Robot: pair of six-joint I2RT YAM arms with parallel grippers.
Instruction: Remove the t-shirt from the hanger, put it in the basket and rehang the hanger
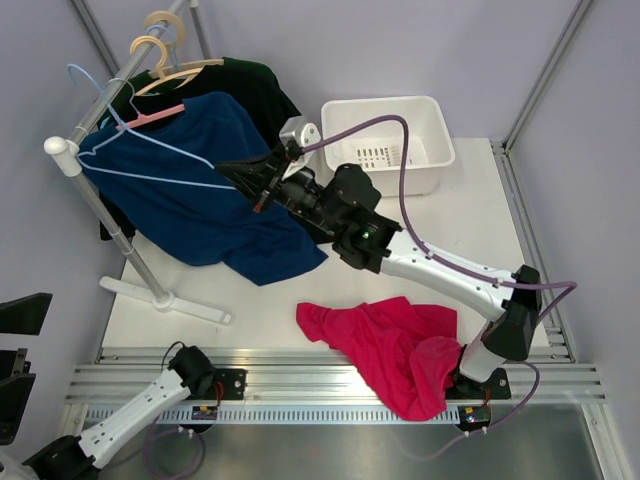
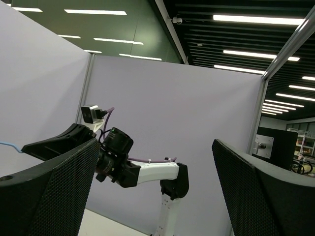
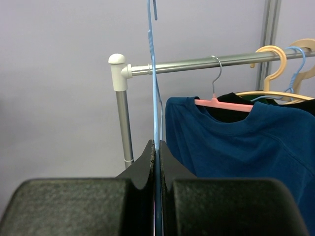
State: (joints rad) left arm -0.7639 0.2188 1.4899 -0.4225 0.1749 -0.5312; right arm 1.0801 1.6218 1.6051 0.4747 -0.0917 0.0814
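Against the wall [image 3: 59, 123], right fingers [image 3: 142, 167] hide part of the hanger [image 3: 153, 88].

- Pale lilac wall panels [image 1: 400, 60] close your cell, framed by grey metal posts [image 1: 545, 75].
- You work on a white tabletop [image 1: 480, 210]; a ribbed aluminium rail [image 1: 330, 381] runs along its near edge.
- On your left stands a garment rack: silver bar [image 3: 197, 63], white end cap [image 3: 117, 60], flat white foot [image 1: 165, 297] resting on the table.
- A white plastic basket [image 1: 435, 168] sits at the far edge, near the back panel.
- Above the panels you see a dark ceiling with lit strip lights [image 2: 256, 19].
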